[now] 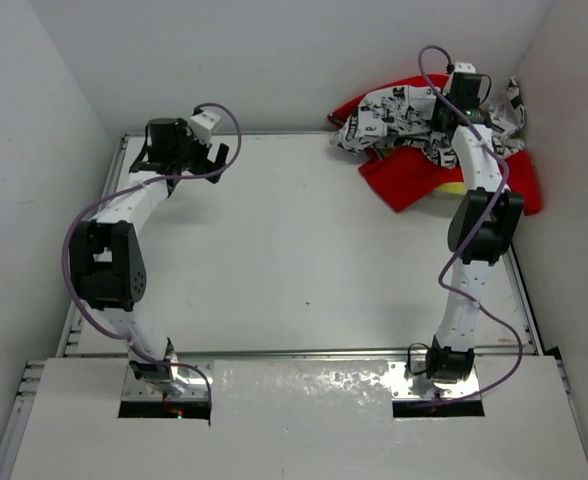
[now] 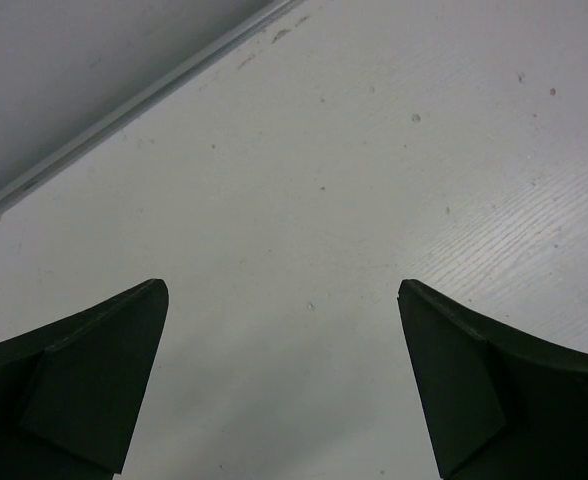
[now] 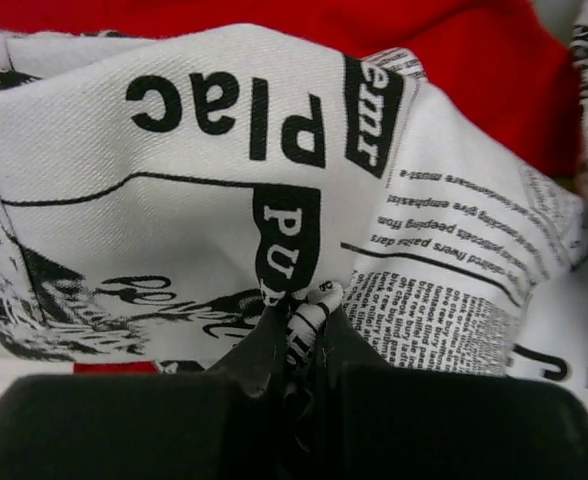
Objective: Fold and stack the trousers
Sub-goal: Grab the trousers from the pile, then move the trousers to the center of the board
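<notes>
The trousers (image 1: 404,118), white with black newspaper print, lie crumpled in the far right corner on top of red cloth (image 1: 414,178). My right gripper (image 1: 452,108) reaches into that heap. In the right wrist view the right gripper (image 3: 309,315) is shut on a pinched fold of the trousers (image 3: 224,180), the printed cloth bunched between the black fingers. My left gripper (image 1: 179,145) hangs over the far left of the table. In the left wrist view the left gripper (image 2: 282,300) stands open with only bare white table between its fingers (image 2: 94,370).
White walls close in the table (image 1: 274,250) on the left, back and right. A metal rail (image 1: 319,352) runs along the near edge by the arm bases. A yellow patch (image 1: 454,186) shows under the red cloth.
</notes>
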`<state>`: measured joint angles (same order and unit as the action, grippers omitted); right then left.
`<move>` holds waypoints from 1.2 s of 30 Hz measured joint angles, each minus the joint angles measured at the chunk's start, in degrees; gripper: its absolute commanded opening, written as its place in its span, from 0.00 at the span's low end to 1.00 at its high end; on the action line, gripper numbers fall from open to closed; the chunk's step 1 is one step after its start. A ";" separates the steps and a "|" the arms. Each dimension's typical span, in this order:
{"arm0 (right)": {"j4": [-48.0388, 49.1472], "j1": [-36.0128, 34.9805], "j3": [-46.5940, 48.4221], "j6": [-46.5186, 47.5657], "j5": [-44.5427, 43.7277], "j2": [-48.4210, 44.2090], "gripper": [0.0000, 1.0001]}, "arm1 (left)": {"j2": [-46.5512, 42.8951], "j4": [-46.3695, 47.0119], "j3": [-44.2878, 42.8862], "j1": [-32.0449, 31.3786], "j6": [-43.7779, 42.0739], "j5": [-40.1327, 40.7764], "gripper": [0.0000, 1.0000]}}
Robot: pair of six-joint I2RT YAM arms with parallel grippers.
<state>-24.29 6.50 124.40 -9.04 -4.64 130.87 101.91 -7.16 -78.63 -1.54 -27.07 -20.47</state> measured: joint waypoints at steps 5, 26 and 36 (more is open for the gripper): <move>-1.66 -0.72 -0.66 2.32 -3.02 -5.86 0.00 | -6.47 0.59 3.26 0.00 1.25 -0.17 0.98; 38.99 -25.55 -14.53 -12.35 25.83 -60.13 0.00 | -33.66 -7.43 13.55 -4.15 20.39 19.78 0.98; 24.39 -33.46 -29.20 -12.92 16.41 -33.40 0.75 | -37.00 -13.18 9.62 2.36 28.37 18.84 0.96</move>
<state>0.10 -26.96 95.20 -21.96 11.77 97.47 64.90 -20.34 -69.01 0.82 1.30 -1.63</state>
